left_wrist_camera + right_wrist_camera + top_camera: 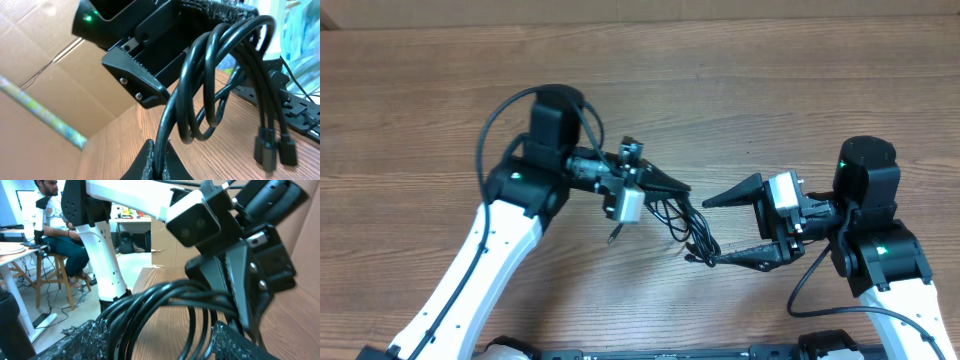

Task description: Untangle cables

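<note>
Overhead shows wood table [440, 100], left gripper [685, 188] pinched on cables [692, 225], right gripper [712, 232] wide apart around them, tangle too small to read

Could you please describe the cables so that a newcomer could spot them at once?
On the wooden table, look between the left gripper and the right gripper. The cables hang there, pinched in the left fingers: thin black loops ending in small plugs, unlike the thicker cords along the arms.

The left arm [505, 225] and the right arm [885, 255] make two. Each has one gripper: the left gripper [682, 188] and the right gripper [710, 232]. There is one bunch of cables [685, 222], one table [420, 100] under it and one man [52, 215].
</note>
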`<state>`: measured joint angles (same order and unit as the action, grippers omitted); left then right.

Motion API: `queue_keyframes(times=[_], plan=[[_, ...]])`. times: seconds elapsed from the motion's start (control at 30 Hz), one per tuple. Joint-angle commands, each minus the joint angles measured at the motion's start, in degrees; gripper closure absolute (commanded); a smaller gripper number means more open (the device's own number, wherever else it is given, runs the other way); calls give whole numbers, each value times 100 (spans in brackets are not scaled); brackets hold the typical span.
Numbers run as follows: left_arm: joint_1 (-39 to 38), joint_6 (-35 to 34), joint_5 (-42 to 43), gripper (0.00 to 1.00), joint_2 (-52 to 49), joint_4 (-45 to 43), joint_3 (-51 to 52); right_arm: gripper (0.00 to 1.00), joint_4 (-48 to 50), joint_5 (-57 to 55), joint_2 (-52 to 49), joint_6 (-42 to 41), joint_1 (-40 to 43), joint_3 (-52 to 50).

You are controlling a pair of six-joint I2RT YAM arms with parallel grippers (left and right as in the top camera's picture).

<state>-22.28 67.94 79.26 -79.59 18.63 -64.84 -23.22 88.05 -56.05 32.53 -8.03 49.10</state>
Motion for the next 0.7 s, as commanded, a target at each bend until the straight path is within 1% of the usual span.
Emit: queue_keyframes(times=[0.0,0.03,0.2,0.27,0.3,0.43,0.57,0.67], plan=[[-186,66,157,96,-131,-214,-90,33,-33,188,-2,-17,-28,37],[-214,66,164,95,-151,-284,-90,34,-55,186,-2,-17,-28,37],[-216,63,201,96,-168,-404,-90,46,-160,184,-2,-15,-28,37],[-216,66,234,95,-168,-413,-90,48,-181,184,-2,-15,-28,37],[-216,63,245,96,-168,-413,-90,51,-181,184,-2,-15,-28,37],[-216,66,247,96,-168,-450,-90,55,-184,184,-2,-15,-28,35],[-216,63,254,96,-168,-511,-90,55,-258,116,-2,-15,-28,35],[-216,63,249,95,-168,-542,-90,55,-463,-199,-2,-15,-28,35]])
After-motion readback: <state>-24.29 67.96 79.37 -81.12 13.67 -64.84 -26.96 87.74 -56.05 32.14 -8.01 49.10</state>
